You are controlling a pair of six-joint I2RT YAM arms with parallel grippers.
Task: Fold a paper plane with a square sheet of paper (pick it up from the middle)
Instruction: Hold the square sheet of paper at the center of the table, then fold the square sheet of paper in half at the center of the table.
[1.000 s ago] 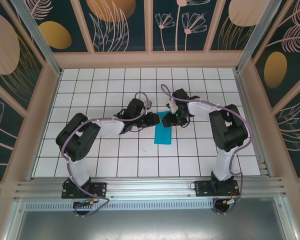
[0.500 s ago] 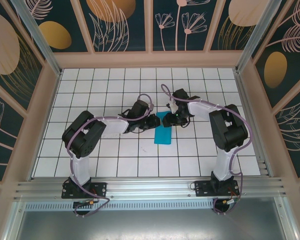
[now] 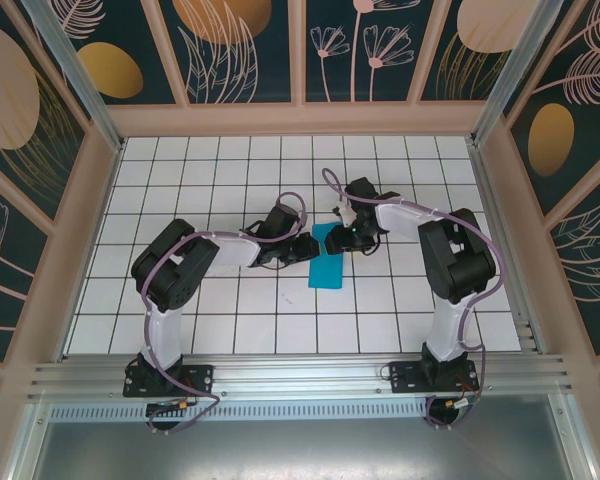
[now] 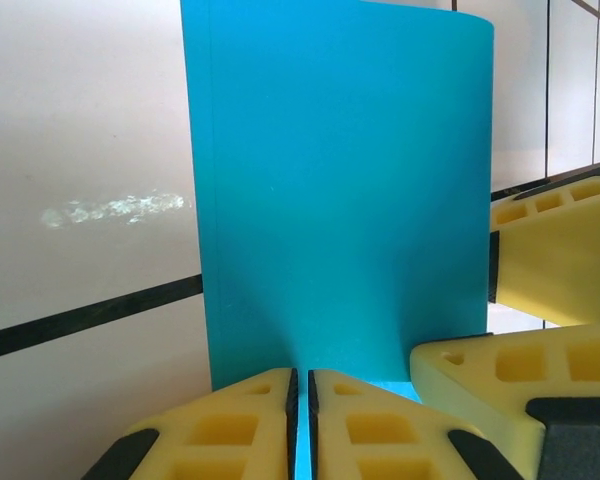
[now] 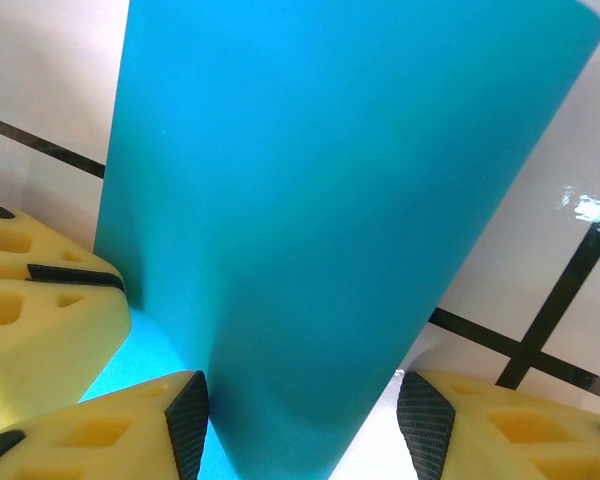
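Observation:
The cyan-blue sheet of paper (image 3: pixel 327 268) lies near the middle of the tiled floor, doubled over into a narrow strip. In the left wrist view the paper (image 4: pixel 340 180) rises as a curved flap, and my left gripper (image 4: pixel 300 378) is shut on its near edge, a thin blue line showing between the yellow pads. My right gripper (image 5: pixel 305 410) stands open, its fingers on either side of the bowed paper (image 5: pixel 330 180) without pinching it. In the top view the left gripper (image 3: pixel 305 247) and right gripper (image 3: pixel 345 240) meet at the strip's far end.
The white tiled floor (image 3: pixel 230 320) has black grid lines and is bounded by peach frame rails (image 3: pixel 300 118). The right gripper's yellow fingers (image 4: pixel 550 265) crowd close beside the left one. Open tiles lie in front of the paper and to both sides.
My left arm has lowered its gripper at the paper's far-left edge. The right arm and the paper have stayed put.

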